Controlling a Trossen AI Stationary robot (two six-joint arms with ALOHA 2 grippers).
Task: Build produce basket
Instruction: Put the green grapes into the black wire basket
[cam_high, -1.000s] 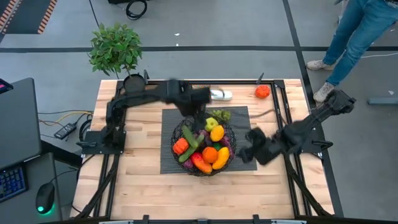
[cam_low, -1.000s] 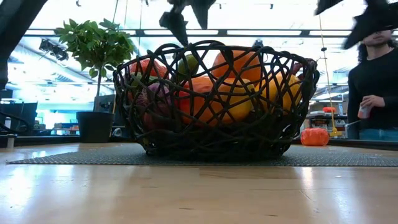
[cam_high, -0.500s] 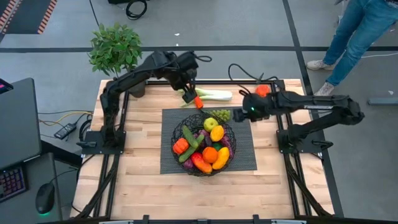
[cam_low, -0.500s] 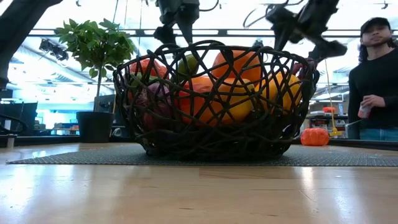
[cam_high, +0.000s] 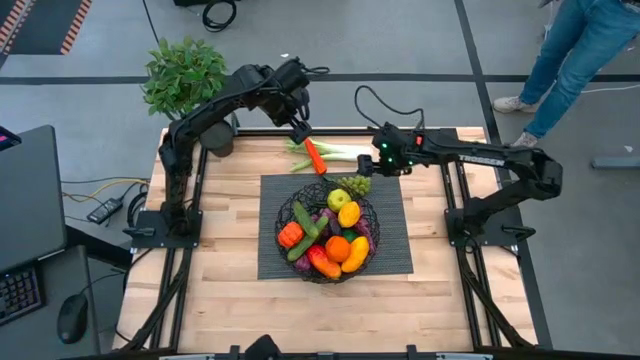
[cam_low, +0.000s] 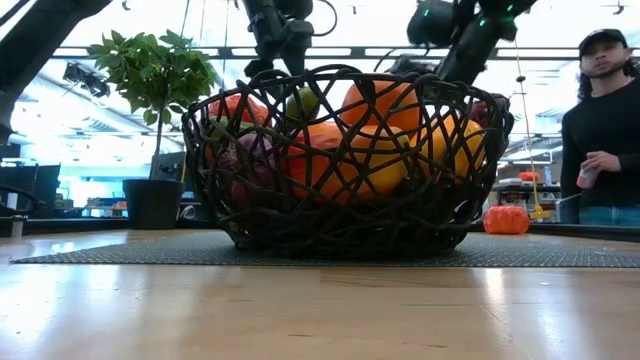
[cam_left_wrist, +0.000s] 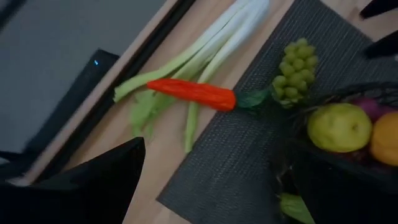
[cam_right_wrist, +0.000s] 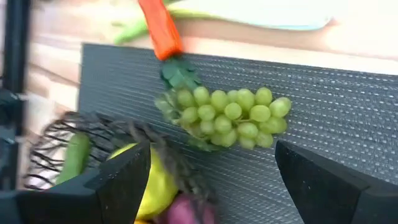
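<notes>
Three produce items lay outside the basket: grapes, carrot and leek. Right gripper hovered over the grapes, jaws apart; left gripper, jaws apart, above the carrot. Risk: both arms crowding together could collide or nudge the touching carrot.

Left gripper pulled back from over the basket toward 11 o'clock, carrot now lying across the leek, right gripper swung from 3 o'clock to over the grapes, jaws apart.
</notes>
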